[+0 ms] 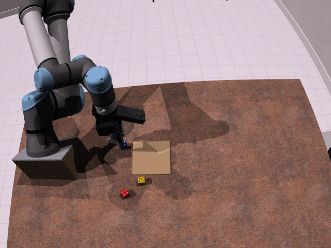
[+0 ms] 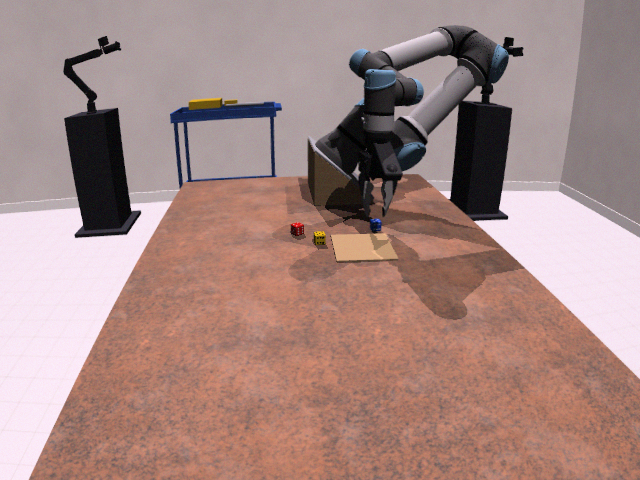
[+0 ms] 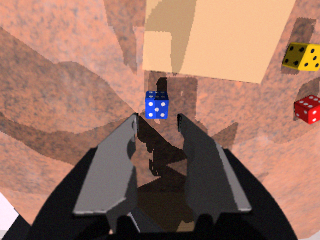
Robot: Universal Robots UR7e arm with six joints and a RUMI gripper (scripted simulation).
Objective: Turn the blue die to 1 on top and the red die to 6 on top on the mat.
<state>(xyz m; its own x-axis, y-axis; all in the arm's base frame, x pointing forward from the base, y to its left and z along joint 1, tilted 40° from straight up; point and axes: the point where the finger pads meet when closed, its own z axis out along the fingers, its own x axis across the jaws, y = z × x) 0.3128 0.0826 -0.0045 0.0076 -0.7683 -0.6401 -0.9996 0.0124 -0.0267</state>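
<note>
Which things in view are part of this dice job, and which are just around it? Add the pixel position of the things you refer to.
Part of the job:
- blue die (image 1: 124, 145) (image 2: 375, 225) (image 3: 156, 105)
- red die (image 1: 124, 193) (image 2: 297, 228) (image 3: 308, 109)
- yellow die (image 1: 140, 180) (image 2: 320, 238) (image 3: 302, 57), top number to stay
- mat (image 1: 151, 163) (image 2: 361, 249) (image 3: 220, 40)
- gripper (image 1: 120, 144) (image 2: 375, 214) (image 3: 158, 114)

Just around:
- blue cart (image 2: 224, 115)
- yellow item (image 2: 205, 104) on it
- two black pedestals (image 2: 98, 170) (image 2: 481, 160), each bearing a small black arm (image 2: 78, 80)
</note>
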